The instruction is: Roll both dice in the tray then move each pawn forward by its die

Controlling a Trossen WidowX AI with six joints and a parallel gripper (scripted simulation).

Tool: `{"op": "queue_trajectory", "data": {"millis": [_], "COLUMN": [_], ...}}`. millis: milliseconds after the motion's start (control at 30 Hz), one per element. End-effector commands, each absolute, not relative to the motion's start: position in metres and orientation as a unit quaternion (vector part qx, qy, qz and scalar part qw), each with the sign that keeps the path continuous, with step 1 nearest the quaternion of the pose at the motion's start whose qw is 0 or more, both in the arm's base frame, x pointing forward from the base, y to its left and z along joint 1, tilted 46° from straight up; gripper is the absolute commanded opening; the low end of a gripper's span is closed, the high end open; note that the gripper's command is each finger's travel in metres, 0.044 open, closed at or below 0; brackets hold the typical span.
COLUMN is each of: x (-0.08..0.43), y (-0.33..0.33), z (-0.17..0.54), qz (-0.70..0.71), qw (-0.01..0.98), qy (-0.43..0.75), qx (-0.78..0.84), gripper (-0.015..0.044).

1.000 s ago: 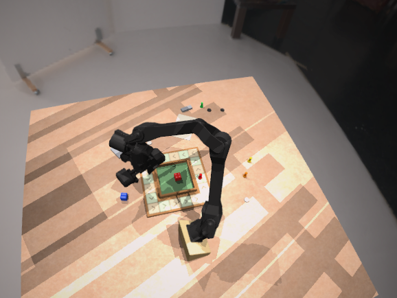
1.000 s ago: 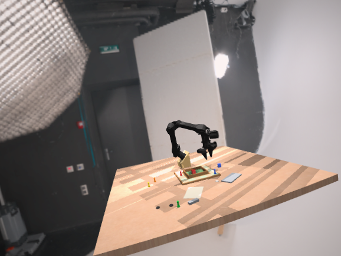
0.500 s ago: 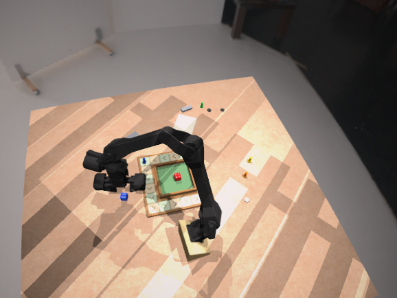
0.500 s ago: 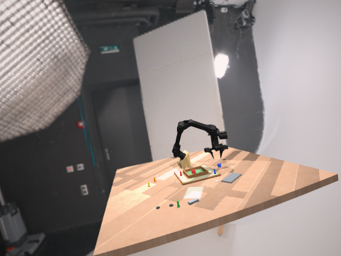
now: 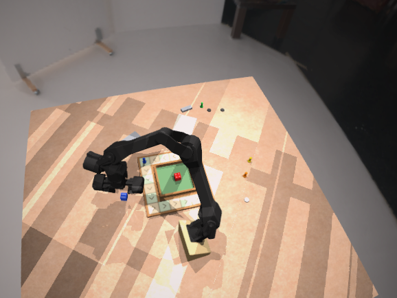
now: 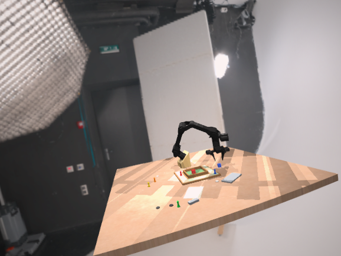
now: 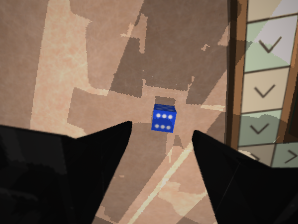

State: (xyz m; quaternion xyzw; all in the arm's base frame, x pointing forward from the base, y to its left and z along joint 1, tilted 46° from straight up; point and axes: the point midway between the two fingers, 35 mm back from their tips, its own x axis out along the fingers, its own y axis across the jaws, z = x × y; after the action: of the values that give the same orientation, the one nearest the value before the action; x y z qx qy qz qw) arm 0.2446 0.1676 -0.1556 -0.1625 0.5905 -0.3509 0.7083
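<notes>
My gripper (image 6: 218,159) (image 7: 162,130) is open and empty above the blue die (image 5: 123,196) (image 6: 219,165) (image 7: 164,120), which lies on the table beside the board (image 5: 165,206) (image 7: 265,92). The die shows between the fingertips in the wrist view, a six-pip face toward the camera. The red die (image 5: 177,176) (image 6: 193,171) lies in the green tray (image 5: 168,186) (image 6: 199,174); its top seems to show four pips. The blue pawn (image 5: 144,161) (image 6: 215,171) stands on a corner square. The red pawn (image 6: 180,173) stands on the board; the arm hides it in the top view.
A grey slab (image 6: 232,177) lies near the blue pawn's corner. Yellow (image 5: 250,159) and orange (image 5: 245,174) pawns and a white disc (image 5: 246,200) are to the right. A green pawn (image 5: 201,105), a grey bar (image 5: 186,108) and two dark discs lie farther back.
</notes>
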Motion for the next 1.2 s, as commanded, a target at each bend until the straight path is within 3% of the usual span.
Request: {"op": "queue_trajectory", "data": {"millis": [0, 767, 967, 1167], "x": [0.243, 0.244, 0.244, 0.244], "y": [0.16, 0.137, 0.137, 0.137], "z": [-0.162, -0.185, -0.185, -0.185], "qz": [-0.353, -0.354, -0.354, -0.354], "qw": [0.704, 0.704, 0.704, 0.704], "qy": [0.592, 0.592, 0.592, 0.592], "qx": [-0.17, -0.17, -0.17, -0.17], "gripper": [0.0275, 0.0275, 0.0117, 0.0078]}}
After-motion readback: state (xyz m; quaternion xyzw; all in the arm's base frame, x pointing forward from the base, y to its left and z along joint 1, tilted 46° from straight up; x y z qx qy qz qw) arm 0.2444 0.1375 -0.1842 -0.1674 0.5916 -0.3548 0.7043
